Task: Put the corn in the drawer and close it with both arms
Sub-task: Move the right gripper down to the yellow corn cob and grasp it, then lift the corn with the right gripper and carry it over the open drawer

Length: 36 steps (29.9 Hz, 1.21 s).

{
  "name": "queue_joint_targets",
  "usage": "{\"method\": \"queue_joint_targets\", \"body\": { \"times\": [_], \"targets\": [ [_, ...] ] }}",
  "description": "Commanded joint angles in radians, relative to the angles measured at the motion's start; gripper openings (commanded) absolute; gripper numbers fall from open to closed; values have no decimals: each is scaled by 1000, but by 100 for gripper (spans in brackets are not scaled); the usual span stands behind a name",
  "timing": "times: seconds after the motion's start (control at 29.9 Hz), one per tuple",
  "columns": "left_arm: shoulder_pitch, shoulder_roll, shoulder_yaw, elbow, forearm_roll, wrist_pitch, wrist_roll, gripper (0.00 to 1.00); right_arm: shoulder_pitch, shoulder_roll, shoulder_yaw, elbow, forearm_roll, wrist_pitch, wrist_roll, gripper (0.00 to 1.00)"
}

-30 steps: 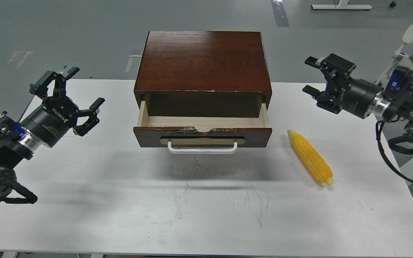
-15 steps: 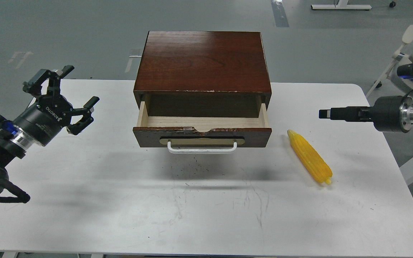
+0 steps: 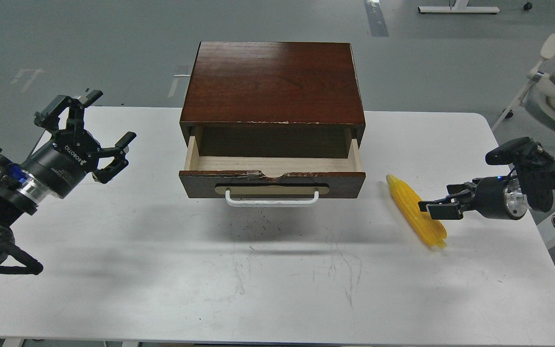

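The corn (image 3: 406,201) lies flat on the white table (image 3: 277,279), right of the drawer, its tapered end pointing to the back left. The drawer (image 3: 272,177) is pulled open; its pale wood interior is empty and the white bar handle (image 3: 271,199) faces me. My right gripper (image 3: 430,209) comes in low from the right, its fingers apart, with the tips over the corn's right side near its thick end. I cannot tell whether they touch the corn. My left gripper (image 3: 112,116) is open and empty, held above the table left of the drawer.
The dark brown cabinet (image 3: 272,82) that holds the drawer stands at the table's back middle. The table's right edge runs close behind my right arm (image 3: 513,200). A white chair base (image 3: 554,72) stands off the table at the far right.
My right gripper has dropped from high at the back down to just above the table and reached left to the corn. The left gripper has barely shifted. The corn and the drawer have not moved.
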Motion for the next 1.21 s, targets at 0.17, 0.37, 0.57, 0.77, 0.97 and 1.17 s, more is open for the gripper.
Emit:
{"method": "queue_joint_targets", "body": {
  "times": [0.17, 0.37, 0.57, 0.77, 0.97, 1.17],
  "targets": [
    [2, 1, -2, 0, 0, 0, 0, 99, -37, 48, -9, -31, 0, -1, 0, 68],
    [2, 1, -3, 0, 0, 0, 0, 99, -45, 47, -19, -25, 0, -1, 0, 23],
    [2, 2, -3, 0, 0, 0, 0, 99, -30, 28, -15, -10, 6, -4, 0, 6],
    [0, 2, -5, 0, 0, 0, 0, 99, 119, -56, 2, 70, 24, -10, 0, 7],
    [-2, 4, -6, 0, 0, 0, 0, 99, 324, -131, 10, 105, 26, -7, 0, 7],
    [-3, 1, -6, 0, 0, 0, 0, 99, 533, -113, -4, 162, 29, 2, 0, 8]
  ]
}}
